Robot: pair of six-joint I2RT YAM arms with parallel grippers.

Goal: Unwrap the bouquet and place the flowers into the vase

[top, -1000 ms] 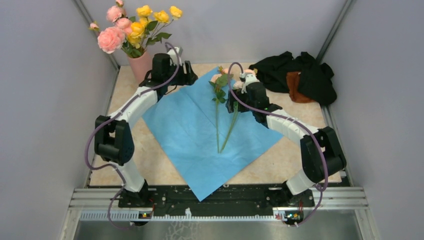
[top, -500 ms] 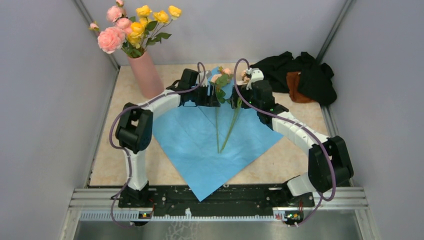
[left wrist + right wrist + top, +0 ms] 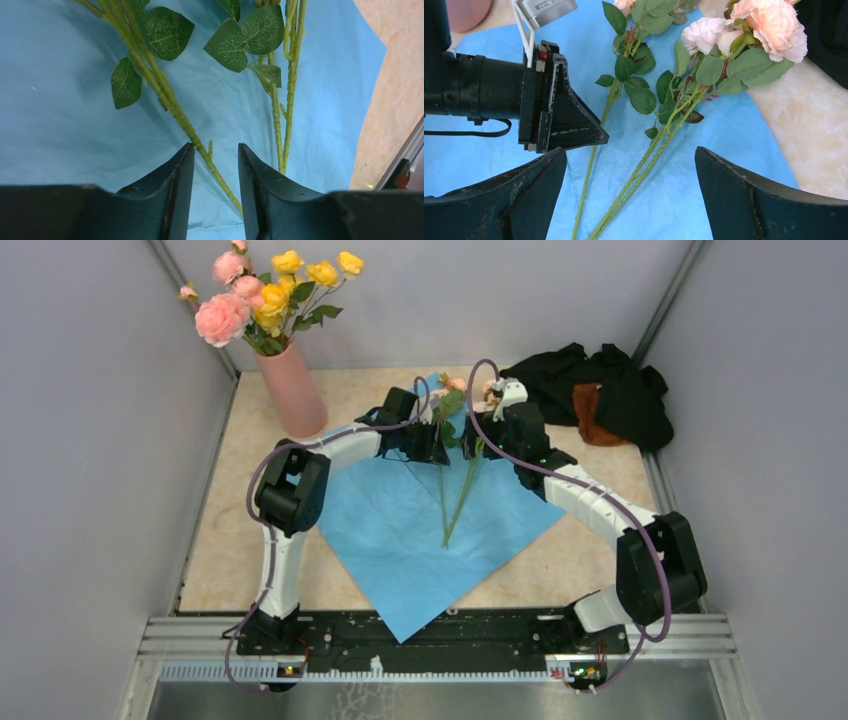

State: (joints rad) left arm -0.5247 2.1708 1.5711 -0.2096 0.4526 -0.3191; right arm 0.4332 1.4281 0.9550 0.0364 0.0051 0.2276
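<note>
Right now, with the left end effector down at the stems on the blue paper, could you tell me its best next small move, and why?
Probably close the left end effector on the single stem before any lift. That stem runs between its fingers, which stand apart and seem not to pinch it, and it lies flat on the blue paper.
</note>
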